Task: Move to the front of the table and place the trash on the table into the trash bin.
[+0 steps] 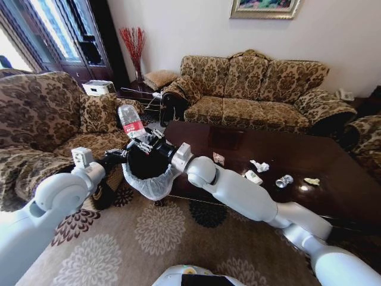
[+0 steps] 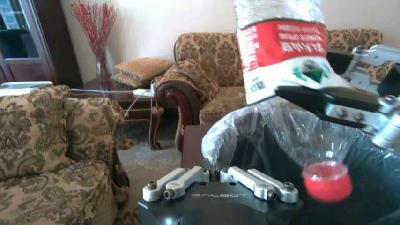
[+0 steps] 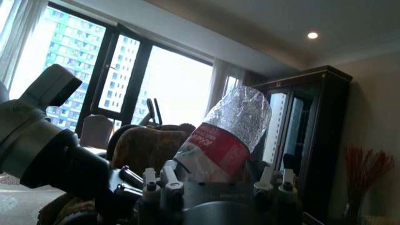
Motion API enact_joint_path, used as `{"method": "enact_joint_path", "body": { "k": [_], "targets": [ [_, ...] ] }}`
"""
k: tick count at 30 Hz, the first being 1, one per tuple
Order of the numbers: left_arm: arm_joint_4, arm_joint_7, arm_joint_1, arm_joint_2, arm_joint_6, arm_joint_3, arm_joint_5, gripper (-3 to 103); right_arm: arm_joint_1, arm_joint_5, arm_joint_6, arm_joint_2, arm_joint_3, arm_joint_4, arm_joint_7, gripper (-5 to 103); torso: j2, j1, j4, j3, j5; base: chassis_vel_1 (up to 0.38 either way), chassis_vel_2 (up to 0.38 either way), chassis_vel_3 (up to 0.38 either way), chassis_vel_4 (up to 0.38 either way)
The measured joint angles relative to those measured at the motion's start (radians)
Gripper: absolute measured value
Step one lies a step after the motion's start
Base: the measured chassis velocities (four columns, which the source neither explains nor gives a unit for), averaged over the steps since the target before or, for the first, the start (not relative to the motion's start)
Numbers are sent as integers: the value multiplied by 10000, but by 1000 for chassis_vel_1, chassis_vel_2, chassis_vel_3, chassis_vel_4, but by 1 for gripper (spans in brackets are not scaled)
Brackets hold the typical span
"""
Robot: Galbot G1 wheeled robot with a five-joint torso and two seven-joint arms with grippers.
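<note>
**A:** Where was the bottle?

**B:** The clear plastic bottle (image 1: 130,121) with the red label was clamped between the jaws of the right gripper (image 1: 143,143). It hung upside down: in the left wrist view its red cap (image 2: 327,180) pointed down, below the jaws, into the mouth of the trash bin (image 1: 149,174), while the crumpled body rose above them.

**A:** So the bin sat right under the jaws?

**B:** Directly beneath. It was a black bin with a translucent white bag (image 1: 154,185) folded over its rim, held above the patterned carpet (image 1: 137,238) by the left gripper, just off the near corner of the table (image 1: 333,173).

**A:** And the left gripper?

**B:** The left gripper (image 1: 116,156) was at the bin's rim, on the side away from the table and a little lower than the right jaws. Its jaws were closed on the rim.

**A:** What lay farther from the jaws?

**B:** On the dark tabletop, well apart from the right gripper and beyond its forearm, were a white paper cup (image 1: 253,177) on its side, a crumpled paper wad (image 1: 259,165), a silvery crushed piece (image 1: 284,180) and a yellowish scrap (image 1: 312,181). A small reddish-and-white scrap (image 1: 219,158) lay nearer.

**A:** Around that?

**B:** A floral sofa (image 1: 256,89) stood behind the table, and an armchair (image 1: 41,131) stood past the left gripper.
</note>
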Motion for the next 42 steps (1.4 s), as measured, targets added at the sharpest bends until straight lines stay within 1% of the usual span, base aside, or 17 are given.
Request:
{"method": "enact_joint_path", "body": {
  "k": [1, 2, 3, 4, 5, 9, 19, 26, 28, 29, 30, 33, 34, 36, 38, 41, 42],
  "targets": [
    [0, 0, 0, 0, 0, 0, 0, 3, 0, 0, 0, 0, 0, 0, 0, 68, 0, 0, 0, 0, 0, 0, 0, 0, 0],
    [-3, -3, 10, -5, -7, -17, 7, 3, 1, -2, 16, -55, 21, 20, -20, 73, 0, 0, 0, 0, 0, 0, 0, 0, 0],
    [-15, -12, 20, -13, -12, -29, 11, 3, 2, -3, 22, -95, 38, 31, -44, 73, 0, 0, 0, 0, 0, 0, 0, 0, 0],
    [-36, -20, 27, -25, -18, -40, 17, 3, 2, -4, 29, -155, 59, 47, -79, 79, 0, 0, 0, 0, 0, 0, 0, 0, 0],
    [-36, -20, 27, -25, -18, -40, 17, 3, 2, -4, 29, -155, 59, 47, -79, 79, 0, 0, 0, 0, 0, 0, 0, 0, 0],
    [-110, -53, 38, -50, -34, -66, 29, 3, -44, -7, 40, -279, 63, 116, -121, 98, 0, 0, 0, 0, 0, 0, 0, 0, 0],
    [-242, -84, 69, -73, -65, -72, 47, 3, -51, -40, 41, -222, 97, -13, -119, 100, 0, 0, 0, 0, 0, 0, 0, 0, 0],
    [-143, -135, 36, -187, -91, -72, 107, 3, -62, 25, 15, -140, 467, 19, 281, 100, 0, 0, 1, 0, 0, 0, 0, 0, 0],
    [12, -173, 53, -500, -199, -74, 577, 3, -217, 425, -216, -252, 1160, 220, 876, 100, 0, 0, 2, 0, 0, 0, 0, 0, 0],
    [77, -183, 82, -636, -262, -91, 811, 3, -332, 577, -366, -397, 1544, 295, 1070, 100, 0, 0, 1, 0, 0, 0, 0, 0, 0],
    [77, -183, 82, -636, -262, -91, 811, 3, -332, 577, -366, -397, 1544, 295, 1070, 100, 0, 0, 1, 0, 0, 0, 0, 0, 0],
    [159, -272, 202, -1057, -370, -268, 1346, 3, -1012, 1011, -789, -915, 2532, 470, 1811, 100, 0, 0, 0, 0, 1, 0, 0, 0, 0],
    [159, -272, 202, -1057, -370, -268, 1346, 3, -1012, 1011, -789, -915, 2532, 470, 1811, 100, 0, 0, 0, 0, 1, 0, 0, 0, 0],
    [157, -447, 235, -1341, -406, -401, 1491, 3, -1829, 1269, -1045, -1258, 3300, 474, 2128, 100, 0, 0, 0, -1, 3, 0, 0, 0, 0],
    [156, -496, 236, -1425, -414, -431, 1545, 3, -2122, 1290, -1104, -1346, 3575, 419, 2149, 100, 0, 0, -1, -1, 3, 0, 0, 0, 0],
    [143, -593, 269, -1845, -546, -490, 2008, 3, -3335, 1182, -1174, -1604, 4705, -339, 2160, 100, 1, -2, -3, -2, 6, 0, 0, 0, 0],
    [143, -593, 269, -1845, -546, -490, 2008, 3, -3335, 1182, -1174, -1604, 4705, -339, 2160, 100, 1, -2, -3, -2, 6, 0, 0, 0, 0]
  ]
}}
